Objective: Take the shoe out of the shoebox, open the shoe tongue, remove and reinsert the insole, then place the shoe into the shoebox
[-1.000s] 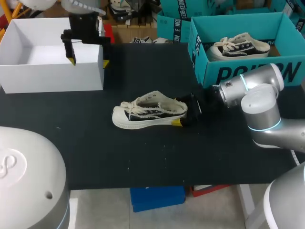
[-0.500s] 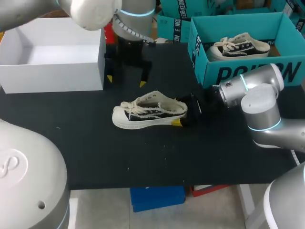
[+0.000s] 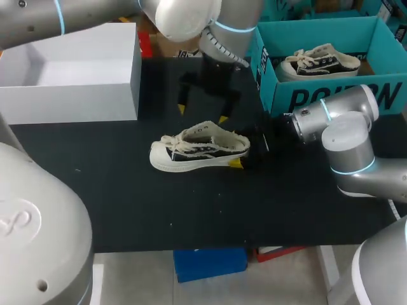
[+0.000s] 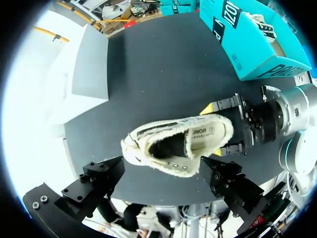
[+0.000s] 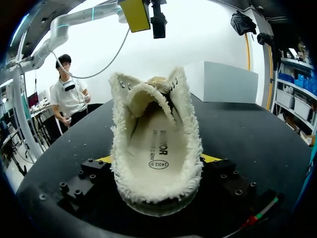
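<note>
A cream and black low sneaker [image 3: 197, 149] lies on its sole on the black table, toe pointing left. My right gripper [image 3: 241, 150] is shut on its heel, one finger on each side. In the right wrist view the shoe [image 5: 156, 144] fills the space between my right gripper's [image 5: 158, 161] fingers, and the insole [image 5: 157, 148] shows inside. My left gripper [image 3: 203, 114] hangs open above the shoe's far side. In the left wrist view the shoe [image 4: 173, 144] lies below my left gripper [image 4: 162, 169], its opening and insole [image 4: 208, 136] facing the camera.
A teal shoebox [image 3: 318, 95] at the back right holds a second sneaker [image 3: 321, 62]. An open white box [image 3: 70, 70] stands at the back left. Bare black table lies in front of the shoe.
My left arm has swung right from over the white box to above the shoe. The shoe and my right arm have not moved.
</note>
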